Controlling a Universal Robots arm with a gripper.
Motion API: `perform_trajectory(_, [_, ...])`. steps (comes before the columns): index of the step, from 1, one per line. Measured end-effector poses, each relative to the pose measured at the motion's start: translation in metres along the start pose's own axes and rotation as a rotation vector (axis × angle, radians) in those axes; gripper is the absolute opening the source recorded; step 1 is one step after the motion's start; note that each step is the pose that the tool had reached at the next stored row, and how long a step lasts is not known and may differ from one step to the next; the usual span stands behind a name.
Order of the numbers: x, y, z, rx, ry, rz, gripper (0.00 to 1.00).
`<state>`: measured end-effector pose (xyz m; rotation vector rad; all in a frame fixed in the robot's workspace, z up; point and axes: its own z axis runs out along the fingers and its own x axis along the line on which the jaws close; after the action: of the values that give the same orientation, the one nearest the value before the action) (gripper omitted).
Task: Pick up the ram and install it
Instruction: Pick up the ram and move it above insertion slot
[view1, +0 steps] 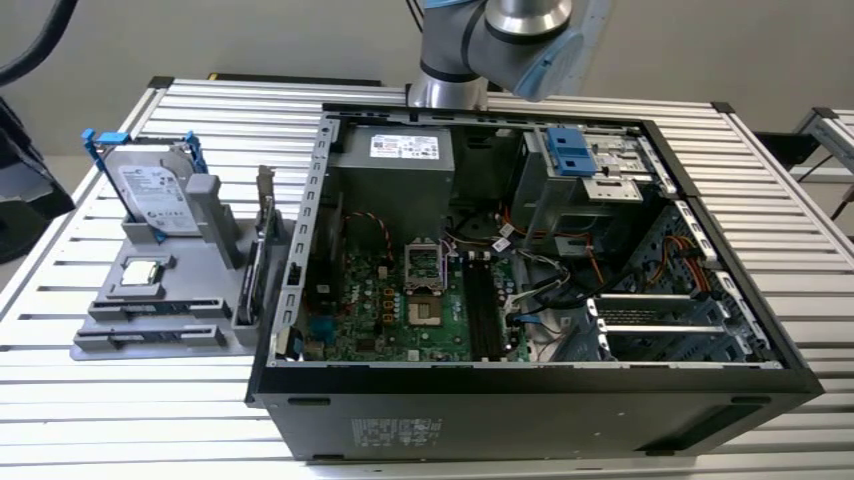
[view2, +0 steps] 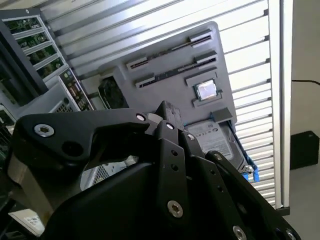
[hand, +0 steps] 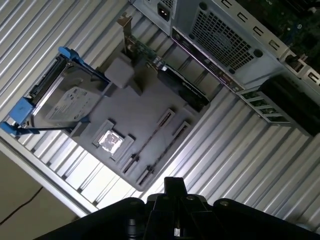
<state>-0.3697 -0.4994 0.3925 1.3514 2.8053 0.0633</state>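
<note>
On the grey fixture (view1: 198, 268), at the exterior view's left of the open computer case (view1: 534, 395), the ram (view1: 154, 309) was seen lodged edge-up in a slot, near the processor (view1: 140, 272) and the hard drive (view1: 154, 195). The gripper (hand: 173, 186) was held above the fixture, well apart from the ram (hand: 150, 141). Whether it was open or closed could not be told.

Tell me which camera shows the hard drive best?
First wrist view: the hard drive shows its face and blue frame clearly. In the exterior view a grey post covers its edge; in the second wrist view the gripper hides part.
</note>
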Motion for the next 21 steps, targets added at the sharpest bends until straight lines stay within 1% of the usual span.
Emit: perform_trajectory(21, [0.0016, -0.002, -0.0002, 0.0016, -0.0107, 0.221, 0.0])
